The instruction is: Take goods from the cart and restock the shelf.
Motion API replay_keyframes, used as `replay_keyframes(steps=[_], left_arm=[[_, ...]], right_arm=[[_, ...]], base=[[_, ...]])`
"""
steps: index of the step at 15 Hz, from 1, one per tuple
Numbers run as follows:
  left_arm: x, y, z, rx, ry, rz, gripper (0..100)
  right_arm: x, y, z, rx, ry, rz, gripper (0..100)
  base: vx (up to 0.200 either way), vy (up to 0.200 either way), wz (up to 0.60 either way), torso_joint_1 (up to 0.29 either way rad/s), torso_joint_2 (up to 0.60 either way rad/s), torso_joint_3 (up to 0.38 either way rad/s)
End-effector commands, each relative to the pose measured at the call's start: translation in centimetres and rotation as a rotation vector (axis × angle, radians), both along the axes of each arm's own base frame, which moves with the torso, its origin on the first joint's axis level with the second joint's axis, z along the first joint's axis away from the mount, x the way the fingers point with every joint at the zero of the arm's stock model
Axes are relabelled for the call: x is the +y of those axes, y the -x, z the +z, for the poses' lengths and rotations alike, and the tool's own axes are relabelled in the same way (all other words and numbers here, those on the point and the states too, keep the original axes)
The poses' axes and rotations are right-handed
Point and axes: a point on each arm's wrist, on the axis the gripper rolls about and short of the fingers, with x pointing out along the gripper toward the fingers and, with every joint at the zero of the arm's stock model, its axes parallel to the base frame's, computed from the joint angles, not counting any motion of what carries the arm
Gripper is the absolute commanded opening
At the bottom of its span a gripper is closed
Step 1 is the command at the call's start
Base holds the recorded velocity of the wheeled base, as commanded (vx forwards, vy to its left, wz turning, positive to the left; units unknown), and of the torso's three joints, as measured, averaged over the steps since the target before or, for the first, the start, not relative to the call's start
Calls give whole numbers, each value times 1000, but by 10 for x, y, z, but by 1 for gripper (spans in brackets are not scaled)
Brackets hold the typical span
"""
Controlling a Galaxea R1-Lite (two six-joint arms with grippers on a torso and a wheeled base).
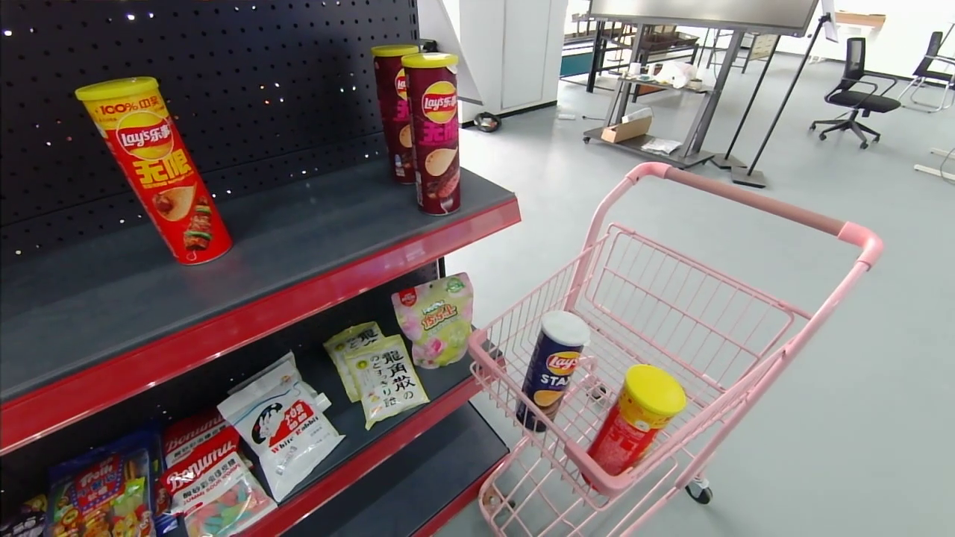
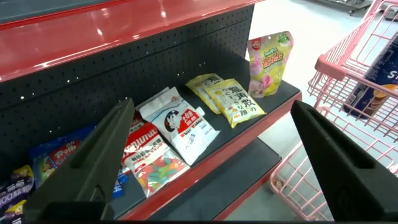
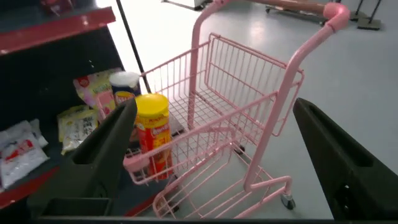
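Observation:
A pink cart stands to the right of the shelf and holds two chip cans: a dark blue one with a white lid and a red one with a yellow lid. On the grey upper shelf stand a red can at the left and two maroon cans at the right end. My left gripper is open, facing the lower shelf's snack bags. My right gripper is open, above and in front of the cart, with the red can near one finger.
The lower shelf carries several snack bags, with a pink-green pouch next to the cart. Open grey floor lies to the right of the cart. A metal stand and office chairs stand far behind.

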Motion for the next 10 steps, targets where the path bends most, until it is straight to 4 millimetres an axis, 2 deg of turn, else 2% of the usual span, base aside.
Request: replay_keyframes(steps=[1, 2, 3, 5, 6, 7, 8, 10], left_arm=[[0, 0, 0, 0, -1, 1, 100], [0, 0, 0, 0, 0, 1, 100], [0, 0, 0, 0, 0, -1, 100], [0, 0, 0, 0, 0, -1, 100], [0, 0, 0, 0, 0, 1, 100], [0, 0, 0, 0, 0, 1, 100], [0, 0, 0, 0, 0, 1, 100], [0, 0, 0, 0, 0, 1, 100]], right_arm=[[8, -72, 124, 134, -179, 227, 100], [12, -82, 111, 213, -163, 315, 100], [18, -99, 85, 333, -128, 437, 100], [26, -134, 44, 446, -71, 530, 100], [28, -143, 35, 461, -64, 546, 100], [32, -163, 20, 477, -47, 584, 100], [34, -174, 6, 505, -18, 621, 100], [36, -181, -10, 566, 32, 661, 100]], base=[[0, 0, 0, 0, 0, 0], [0, 0, 0, 0, 0, 0], [0, 0, 0, 0, 0, 0], [0, 0, 0, 0, 0, 0], [0, 0, 0, 0, 0, 0], [0, 0, 0, 0, 0, 0], [0, 0, 0, 0, 0, 0], [0, 0, 0, 0, 0, 0]])
